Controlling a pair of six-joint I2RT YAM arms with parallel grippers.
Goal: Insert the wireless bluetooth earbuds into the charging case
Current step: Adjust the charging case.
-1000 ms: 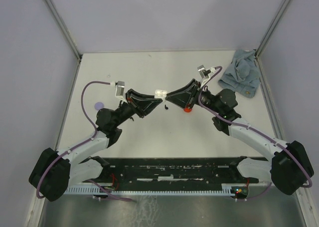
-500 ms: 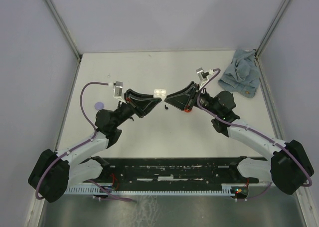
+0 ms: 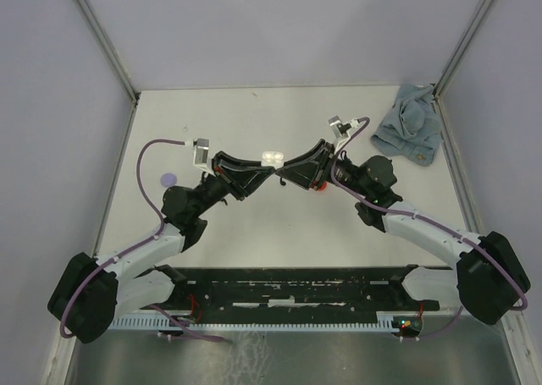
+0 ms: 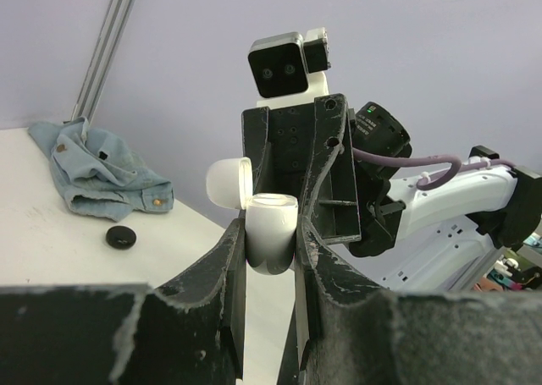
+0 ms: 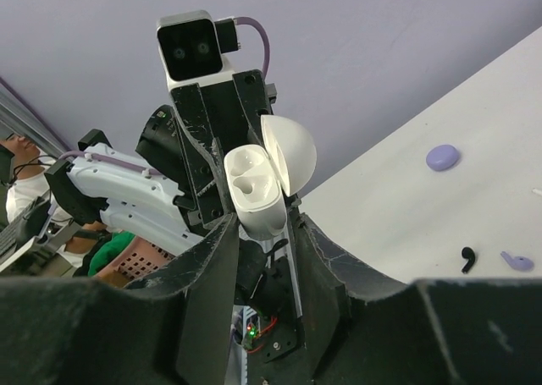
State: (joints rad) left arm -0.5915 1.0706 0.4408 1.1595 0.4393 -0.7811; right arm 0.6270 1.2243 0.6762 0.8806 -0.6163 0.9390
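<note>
- The white, rounded plastic charging case point(image 5: 252, 190) hangs in the air over the middle of the pale worktop point(image 3: 254, 114). Its hinged lid point(image 5: 292, 152) is swung open and both wells show empty.
- The left pincer point(image 4: 271, 233) is clamped on the case's body. The right pincer point(image 5: 261, 224) brackets its lower end and looks to be pressing on it too.
- With both arms on the case, neither can fetch an earbud. As I judge it, one pincer should hold the case firmly with the wells facing up. The other should then let go cleanly, without twisting the case or knocking the lid shut.
- The earbuds lie on the worktop, well apart from the case: a tiny comma-shaped plastic black earbud point(image 5: 467, 258) and a lilac earbud point(image 5: 517, 261) just beside it.
- A round lilac disc point(image 5: 443, 156) lies near them and could be mistaken for an earbud. A round black disc point(image 4: 120, 237) sits near the crumpled blue cloth point(image 4: 93, 169) at the far right.
</note>
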